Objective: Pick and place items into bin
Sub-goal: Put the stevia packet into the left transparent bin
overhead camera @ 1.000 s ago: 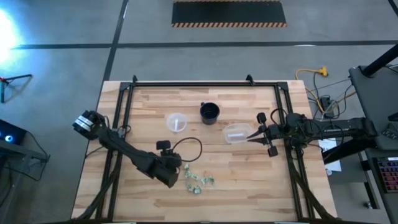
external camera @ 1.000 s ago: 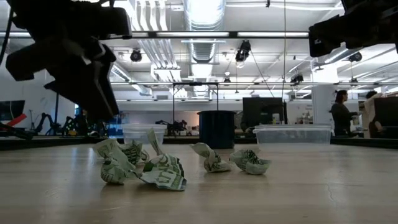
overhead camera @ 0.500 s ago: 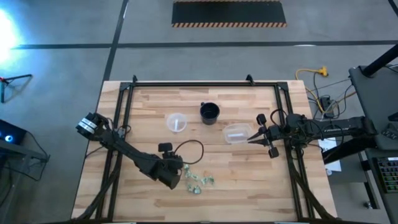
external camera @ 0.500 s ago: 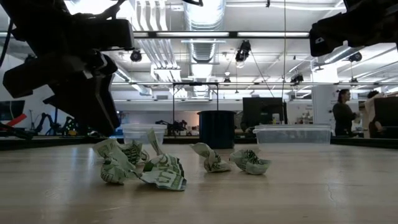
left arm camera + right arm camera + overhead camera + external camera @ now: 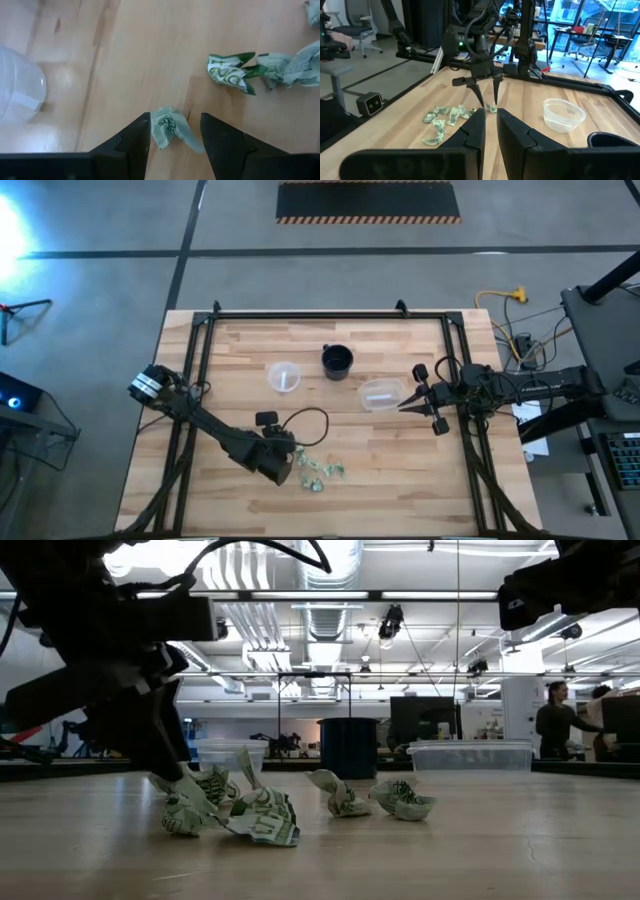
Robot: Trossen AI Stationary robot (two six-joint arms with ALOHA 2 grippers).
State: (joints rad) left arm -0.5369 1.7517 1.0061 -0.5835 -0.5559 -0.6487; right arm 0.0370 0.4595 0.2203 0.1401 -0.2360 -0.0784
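Several small crumpled pale green and whitish items (image 5: 318, 468) lie on the wooden table, near its front edge. My left gripper (image 5: 288, 470) stands open and slants down over their left end. One crumpled item (image 5: 171, 132) lies on the wood between its two fingers; the right wrist view also shows this item (image 5: 491, 107) under the left gripper (image 5: 486, 97). The clear bin (image 5: 380, 393) stands at mid-right. My right gripper (image 5: 403, 403) hovers level beside the bin, high above the table, with a narrow gap and nothing in it (image 5: 490, 125). My left gripper straddles one crumpled item (image 5: 165, 125) from above, slanting down, with a finger (image 5: 135, 142) close on each side. The item lies on the table. Whether either finger touches it I cannot tell.
A clear cup (image 5: 283, 376) and a black cup (image 5: 337, 361) stand toward the far side of the table. Other crumpled items (image 5: 235, 74) lie just beyond the left fingers. A dark frame (image 5: 330, 314) runs along the table's far and side edges. People stand in the room behind (image 5: 555, 725).
My left gripper has sunk toward the table, down onto the left end of the cluster of items, staying open. The items lie where they were.
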